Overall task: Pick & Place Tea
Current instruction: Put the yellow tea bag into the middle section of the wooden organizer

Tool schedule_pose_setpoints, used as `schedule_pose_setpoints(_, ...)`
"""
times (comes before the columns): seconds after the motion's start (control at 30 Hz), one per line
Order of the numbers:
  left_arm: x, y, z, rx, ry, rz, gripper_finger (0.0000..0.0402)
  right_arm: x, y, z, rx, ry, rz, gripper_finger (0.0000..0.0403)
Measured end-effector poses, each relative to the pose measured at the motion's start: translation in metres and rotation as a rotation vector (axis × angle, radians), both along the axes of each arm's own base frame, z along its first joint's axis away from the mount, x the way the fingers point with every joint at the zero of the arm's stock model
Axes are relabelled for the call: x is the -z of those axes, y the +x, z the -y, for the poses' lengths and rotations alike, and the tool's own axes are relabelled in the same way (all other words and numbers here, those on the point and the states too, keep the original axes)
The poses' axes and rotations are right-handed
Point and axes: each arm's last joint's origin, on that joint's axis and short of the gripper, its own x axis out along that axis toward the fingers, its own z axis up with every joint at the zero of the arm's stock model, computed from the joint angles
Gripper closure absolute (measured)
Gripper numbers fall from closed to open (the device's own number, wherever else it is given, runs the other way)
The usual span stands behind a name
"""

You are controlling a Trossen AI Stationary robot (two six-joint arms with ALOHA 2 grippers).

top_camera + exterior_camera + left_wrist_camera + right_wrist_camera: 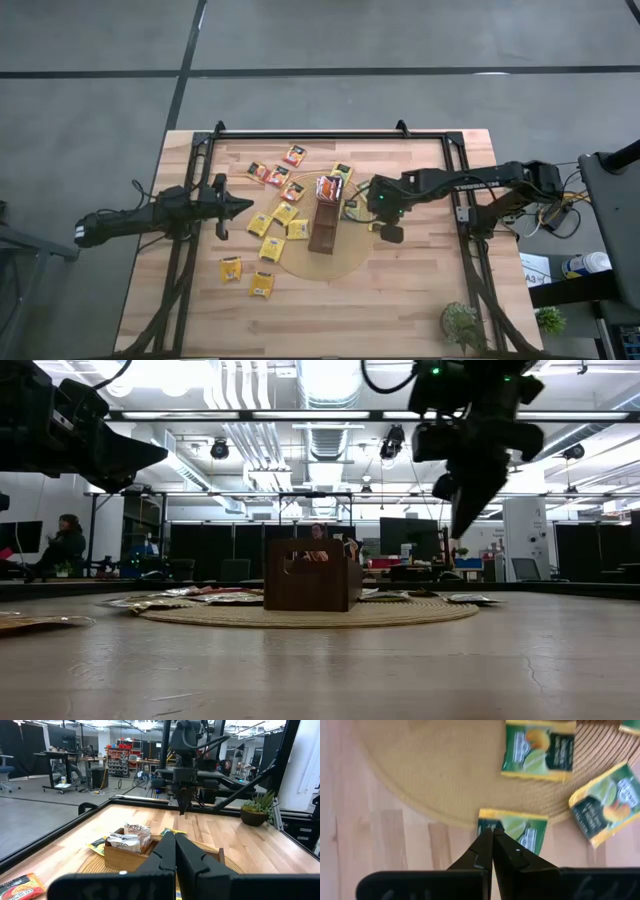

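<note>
Left arm: dark, 6-joint, reaching in from the left edge of the table, stretched roughly level above it.
Left gripper [243,207]: dark, 2 fingers pressed together, empty, pointing toward the table's middle.
Right arm: dark, 6-joint, reaching in from the right edge of the table, wrist bent down.
Right gripper [492,836]: dark, 2 fingers pressed together, tips pointing down, nothing between them.
</note>
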Motion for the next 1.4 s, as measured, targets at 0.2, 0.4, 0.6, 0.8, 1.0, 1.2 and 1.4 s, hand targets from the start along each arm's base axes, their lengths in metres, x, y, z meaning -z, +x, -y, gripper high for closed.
schedule_pose_setpoints(0.2, 0.0, 0.0, 0.0, 0.0, 0.0, 0.0, 0.0402, 0.003, -0.018, -0.008, -0.03, 0.022, 0.004, 0.039)
schedule_pose_setpoints(0.4, 0.0, 0.0, 0.0, 0.0, 0.0, 0.0, 0.0402, 0.006, -0.024, -0.021, -0.09, 0.032, -0.004, 0.0339)
schedule_pose_setpoints(0.6, 0.0, 0.0, 0.0, 0.0, 0.0, 0.0, 0.0402, 0.012, -0.018, -0.03, -0.087, 0.038, -0.024, 0.0265)
schedule_pose_setpoints(0.8, 0.0, 0.0, 0.0, 0.0, 0.0, 0.0, 0.0402, 0.023, -0.013, -0.033, -0.02, 0.061, -0.082, 0.0214)
schedule_pose_setpoints(1.0, 0.0, 0.0, 0.0, 0.0, 0.0, 0.001, 0.0402, 0.021, -0.01, -0.031, -0.034, -0.008, -0.07, 0.02)
schedule_pose_setpoints(1.2, 0.0, 0.0, 0.0, 0.0, 0.0, 0.0, 0.0402, 0.005, -0.001, -0.016, -0.05, -0.059, -0.007, 0.02)
schedule_pose_setpoints(1.4, 0.0, 0.0, 0.0, 0.0, 0.0, 0.0, 0.0402, -0.002, 0.002, 0.006, -0.122, -0.164, 0.013, 0.0199)
